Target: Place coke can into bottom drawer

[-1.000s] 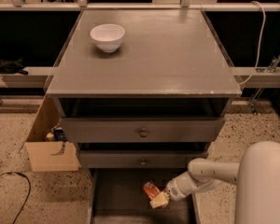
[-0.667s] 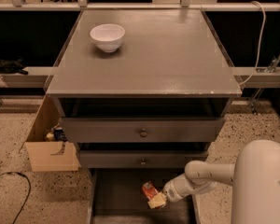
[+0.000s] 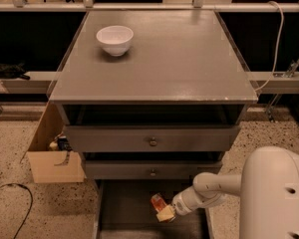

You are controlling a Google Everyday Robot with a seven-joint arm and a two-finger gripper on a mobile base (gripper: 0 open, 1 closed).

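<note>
The coke can (image 3: 158, 201), small and red-orange, is held low over the dark floor of the open bottom drawer (image 3: 124, 208), which is pulled out below the two knobbed drawers of the grey cabinet. My gripper (image 3: 164, 212) comes in from the right on a white arm (image 3: 209, 190) and is shut on the can, its yellowish fingertips just right of and below the can. I cannot tell whether the can touches the drawer floor.
A white bowl (image 3: 114, 39) stands on the cabinet top (image 3: 159, 59) at the back left. An open cardboard box (image 3: 52, 153) sits on the speckled floor left of the cabinet. A dark cable (image 3: 15, 203) lies on the floor at left. My white arm (image 3: 276, 193) fills the lower right.
The arm, gripper and can have shifted very slightly to the left over the bottom drawer. Nothing else has moved.
</note>
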